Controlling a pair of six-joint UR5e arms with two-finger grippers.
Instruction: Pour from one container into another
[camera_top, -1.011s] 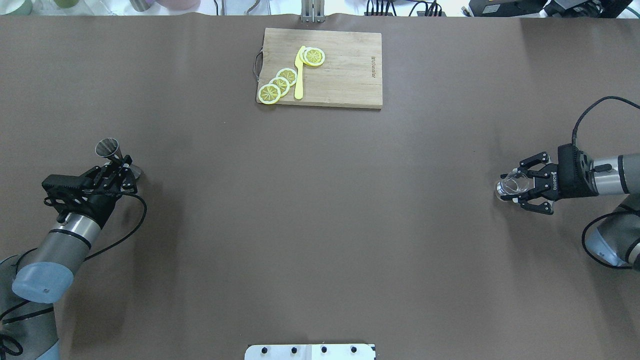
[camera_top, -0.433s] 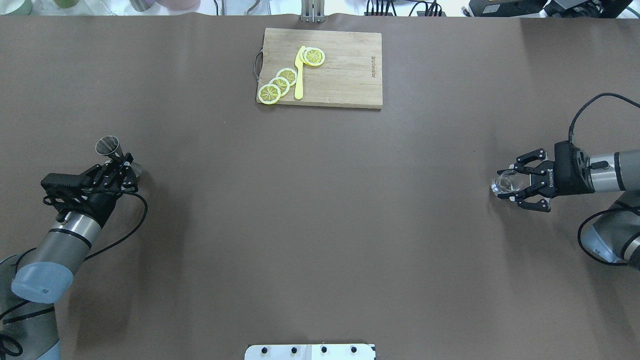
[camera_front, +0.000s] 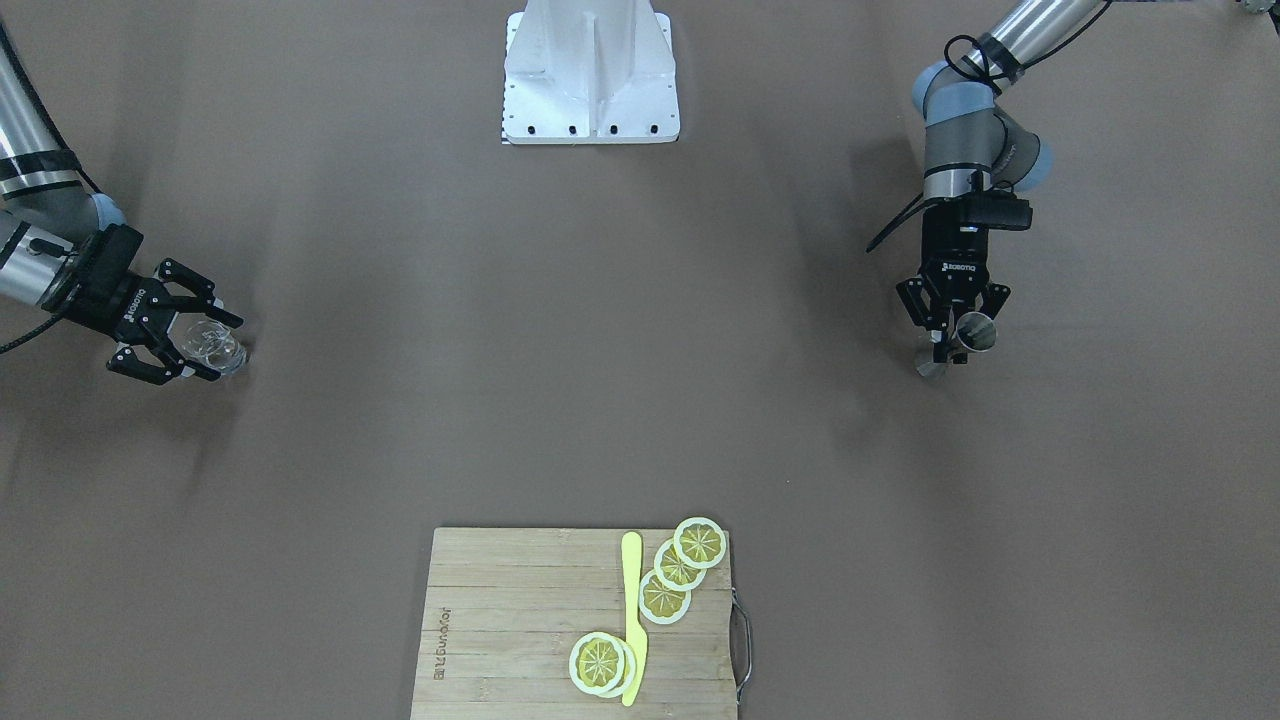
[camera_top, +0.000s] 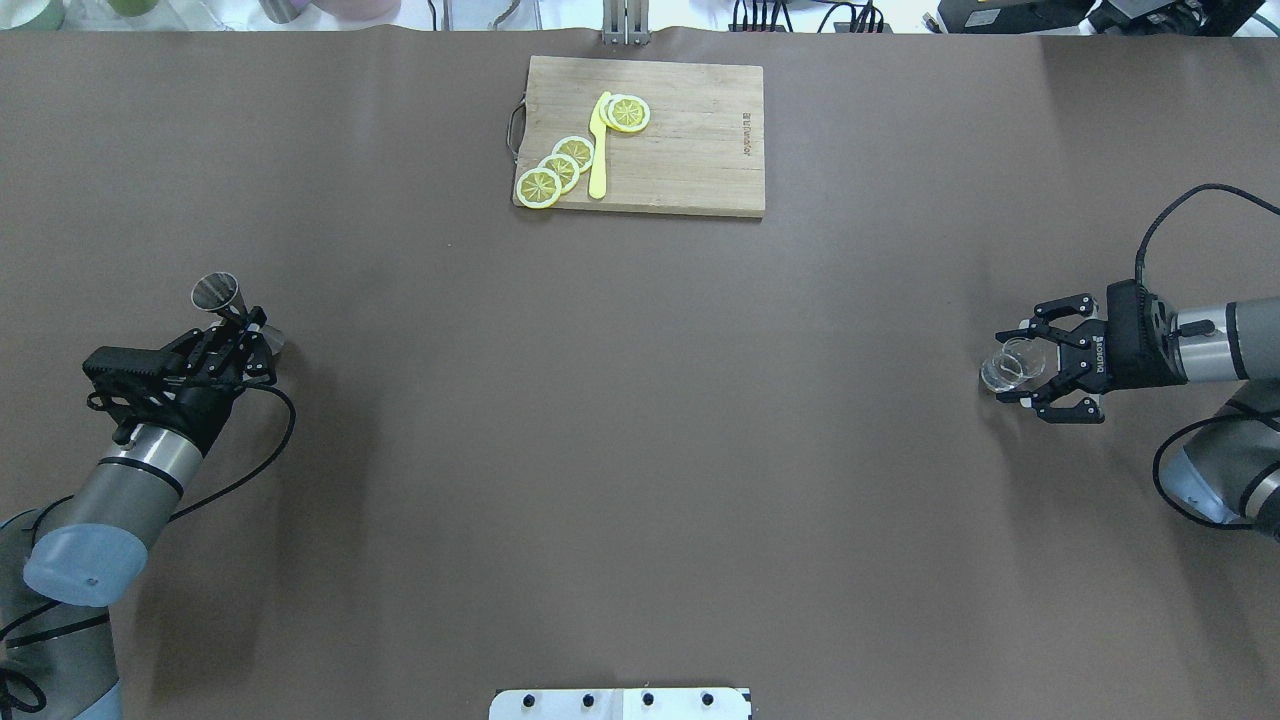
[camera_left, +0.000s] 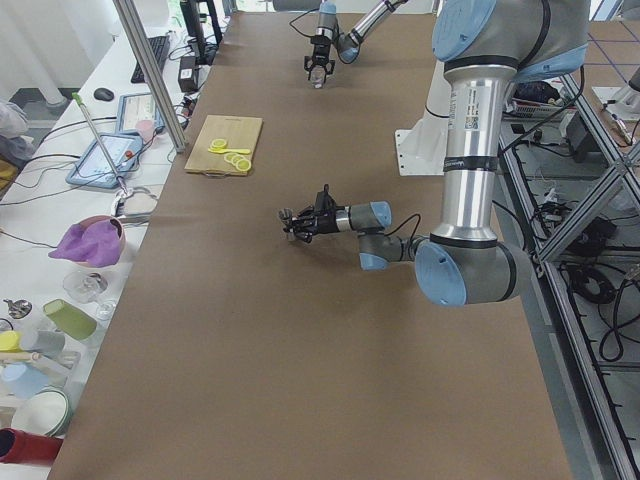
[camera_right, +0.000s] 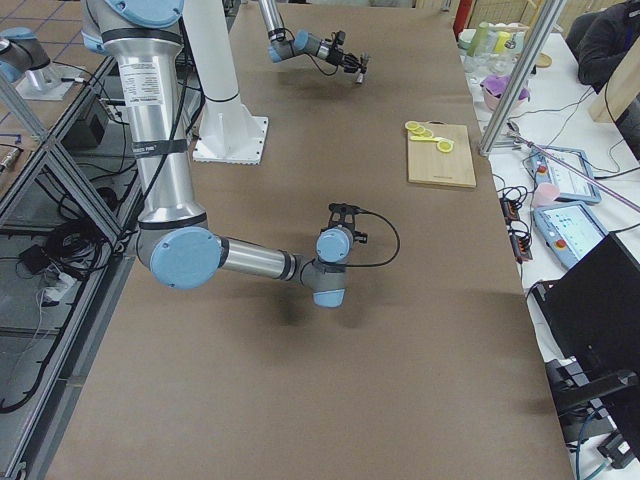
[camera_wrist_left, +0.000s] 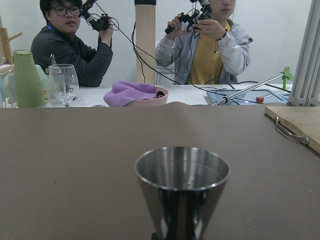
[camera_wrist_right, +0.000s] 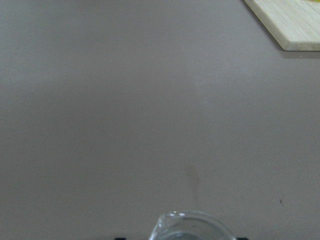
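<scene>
A steel cone-shaped jigger (camera_top: 215, 292) stands upright at the table's left side, and my left gripper (camera_top: 250, 336) is shut on its narrow waist. The left wrist view shows the jigger's open cup (camera_wrist_left: 182, 180) close up, with no contents visible inside. Seen from the front, the jigger (camera_front: 972, 330) sits in the left gripper (camera_front: 950, 340), its lower cone just over the table. At the right side, my right gripper (camera_top: 1002, 366) is opening around a small clear glass (camera_top: 1010, 362). The glass (camera_front: 215, 345) stands upright on the table between the right gripper's fingers. Only the glass's rim (camera_wrist_right: 192, 226) shows in the right wrist view.
A wooden cutting board (camera_top: 690, 150) lies at the far middle with several lemon slices (camera_top: 560, 165) and a yellow knife (camera_top: 598, 150). The white robot base (camera_top: 620, 703) is at the near edge. Two people, a wine glass (camera_wrist_left: 63, 82) and a pink bowl (camera_wrist_left: 142, 97) sit beyond the far edge.
My right gripper has opened wider around the glass, and has barely moved. The left arm and jigger have stayed still.
</scene>
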